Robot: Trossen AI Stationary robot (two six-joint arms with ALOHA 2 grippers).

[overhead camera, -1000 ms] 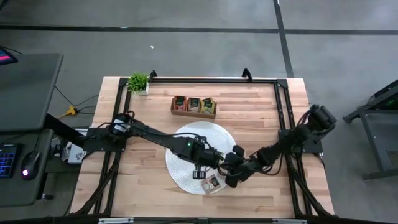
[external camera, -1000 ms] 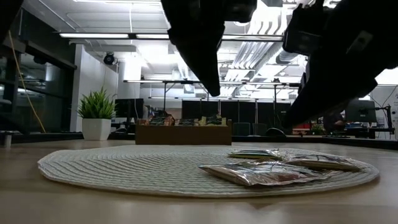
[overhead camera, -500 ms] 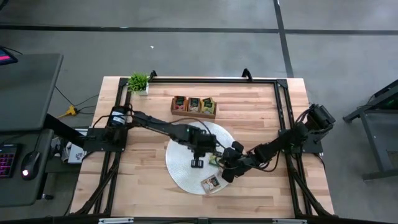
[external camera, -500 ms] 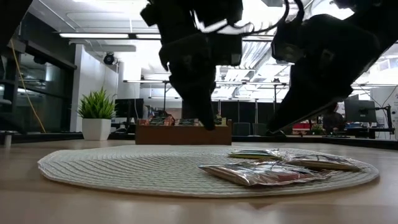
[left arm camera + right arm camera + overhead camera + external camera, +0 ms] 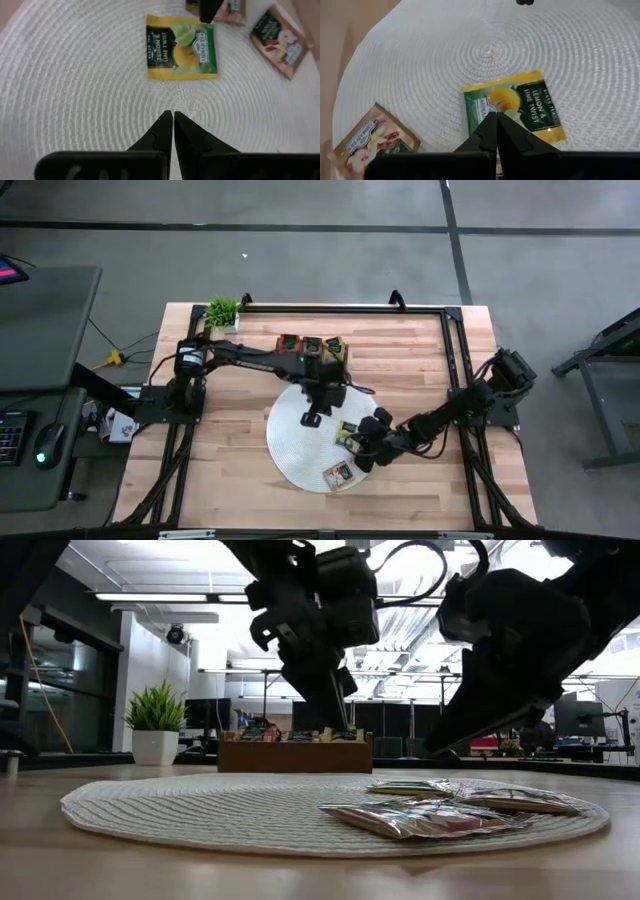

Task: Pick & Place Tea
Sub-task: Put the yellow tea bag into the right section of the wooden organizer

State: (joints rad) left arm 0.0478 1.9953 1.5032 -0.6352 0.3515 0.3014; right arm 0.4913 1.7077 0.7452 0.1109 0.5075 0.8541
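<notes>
Three tea packets lie flat on the round white mat (image 5: 290, 450): a yellow-green one (image 5: 348, 430) (image 5: 181, 47) (image 5: 520, 110), a brown-pink one (image 5: 340, 473) (image 5: 372, 140) near the mat's near edge, and a third (image 5: 278, 42). More packets stand in the wooden tray (image 5: 312, 350). My left gripper (image 5: 311, 417) (image 5: 173, 115) hangs shut over the mat's far half, between the tray and the yellow-green packet, with nothing showing between its fingers. My right gripper (image 5: 364, 445) (image 5: 496, 116) is shut and hovers just above the yellow-green packet's edge.
A small potted plant (image 5: 222, 310) stands at the table's far left corner. A black frame (image 5: 330, 310) runs along the far edge and both sides. The two arms reach in close together over the mat. Bare wood lies left of the mat (image 5: 225, 440).
My left gripper has travelled from the mat's middle toward the tray, staying shut. My right gripper has drifted a little toward the far left, over the yellow-green packet, which now shows from above. The packets have not moved.
</notes>
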